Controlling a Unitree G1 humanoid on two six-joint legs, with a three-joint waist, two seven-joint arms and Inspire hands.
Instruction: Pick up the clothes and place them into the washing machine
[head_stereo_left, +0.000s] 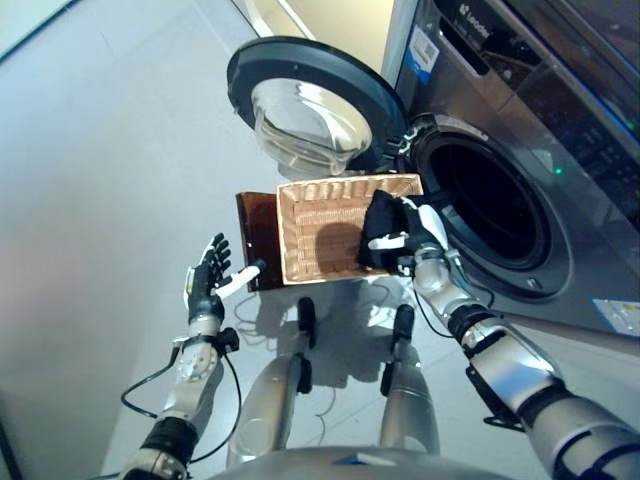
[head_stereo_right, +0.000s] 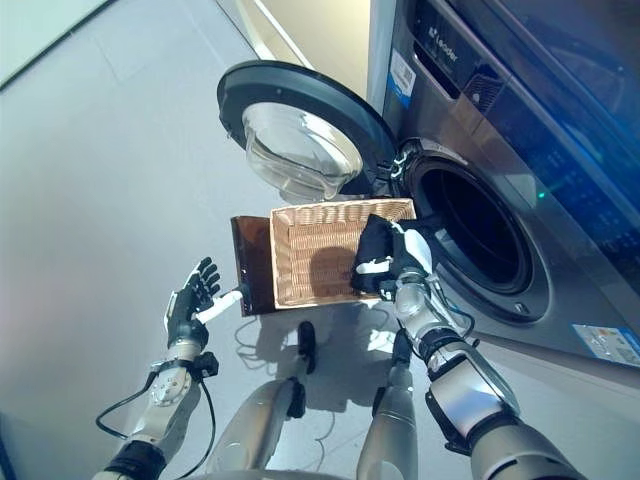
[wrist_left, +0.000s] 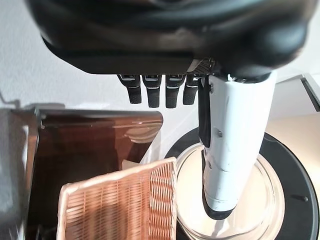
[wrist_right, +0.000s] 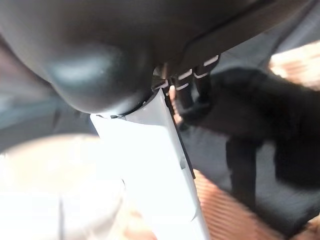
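Left eye view: I have my right hand (head_stereo_left: 418, 238) at the near right corner of the wicker basket (head_stereo_left: 320, 230), fingers open against a dark garment (head_stereo_left: 380, 228) bunched at the basket's right rim. The washing machine's drum opening (head_stereo_left: 490, 205) lies just right of the hand and a little beyond it, door (head_stereo_left: 310, 100) swung wide to the left. My left hand (head_stereo_left: 208, 278) hangs well apart, left of the brown stand (head_stereo_left: 256, 222) under the basket, fingers spread, holding nothing.

Right eye view: same layout; right hand (head_stereo_right: 398, 258) is plainly the nearer to both cloth and drum. The drum's interior is too dark to show any contents.

Left wrist view: fingers (wrist_left: 150, 89) straight, empty; basket corner (wrist_left: 120, 205) and door glass (wrist_left: 280, 195) beyond.

Right wrist view: fingers (wrist_right: 192, 90) appear open over dark cloth (wrist_right: 260, 125), though they are largely hidden. How much of the garment has cleared the basket I cannot tell.
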